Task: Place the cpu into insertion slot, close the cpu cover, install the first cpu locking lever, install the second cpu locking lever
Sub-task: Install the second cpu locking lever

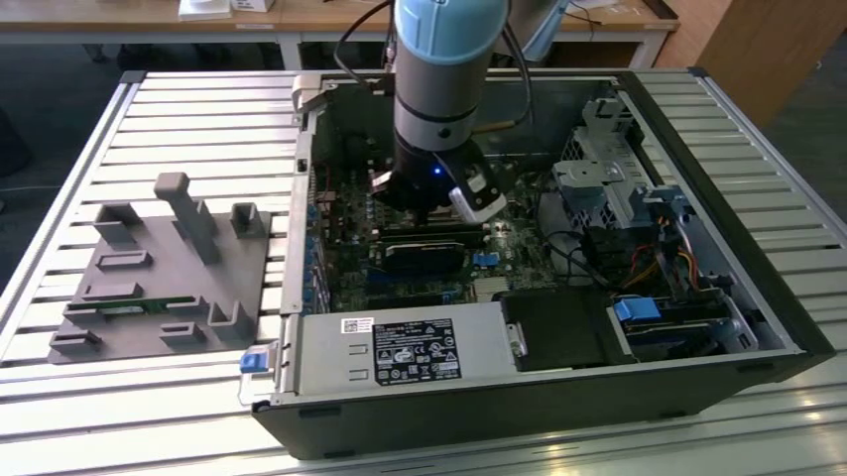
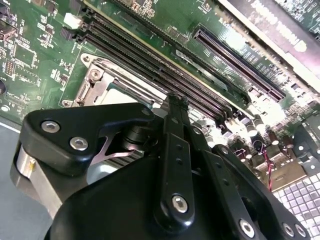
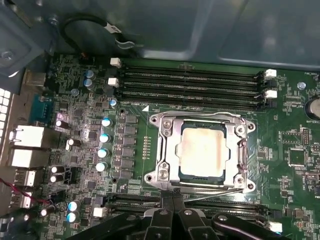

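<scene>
green board [image 3: 280, 150]: one cpu [image 3: 201, 148] under one cpu cover [image 3: 167, 150]; claw [image 3: 172, 200] fingers together.

Exterior view overlooks the case [image 1: 556, 397]; wrist views (2) closely share the insertion slot [image 3: 200, 150].

An open computer case [image 1: 622, 327] lies on a slatted metal table [image 1: 198, 129]. The robot arm [image 1: 447, 69], light blue above and black below, reaches straight down into the case over the green circuit board [image 1: 347, 253], its lower end just above a black block [image 1: 426, 260]. A grey power supply box [image 1: 397, 352] sits along the case's near edge. On the exterior view's left, a grey fixture [image 1: 159, 288] with upright posts rests on the table
</scene>
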Robot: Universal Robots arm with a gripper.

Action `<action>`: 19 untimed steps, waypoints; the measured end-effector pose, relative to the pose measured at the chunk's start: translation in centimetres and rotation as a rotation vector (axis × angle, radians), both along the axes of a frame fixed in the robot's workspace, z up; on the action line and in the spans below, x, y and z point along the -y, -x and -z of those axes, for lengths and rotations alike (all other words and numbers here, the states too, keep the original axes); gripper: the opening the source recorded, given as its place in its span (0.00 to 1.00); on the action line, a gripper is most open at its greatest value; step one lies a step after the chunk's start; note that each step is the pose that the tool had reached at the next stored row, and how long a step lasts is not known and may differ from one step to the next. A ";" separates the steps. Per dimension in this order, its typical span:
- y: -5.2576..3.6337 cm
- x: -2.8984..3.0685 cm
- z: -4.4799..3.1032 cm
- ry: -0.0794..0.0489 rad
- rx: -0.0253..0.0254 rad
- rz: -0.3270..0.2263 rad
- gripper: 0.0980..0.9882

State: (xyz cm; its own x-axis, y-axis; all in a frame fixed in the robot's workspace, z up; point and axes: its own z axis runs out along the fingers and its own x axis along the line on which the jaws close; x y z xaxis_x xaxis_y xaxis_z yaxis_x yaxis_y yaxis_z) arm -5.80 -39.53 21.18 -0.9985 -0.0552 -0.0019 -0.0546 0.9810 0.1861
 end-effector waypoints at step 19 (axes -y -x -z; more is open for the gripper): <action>0.97 0.84 0.47 -0.051 0.0008 -0.001 0.01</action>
State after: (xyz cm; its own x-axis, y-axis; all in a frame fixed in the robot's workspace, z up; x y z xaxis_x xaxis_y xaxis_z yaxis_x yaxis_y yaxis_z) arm -6.77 -40.36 20.71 -0.9984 -0.0557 -0.0055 -0.0555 0.9701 0.2362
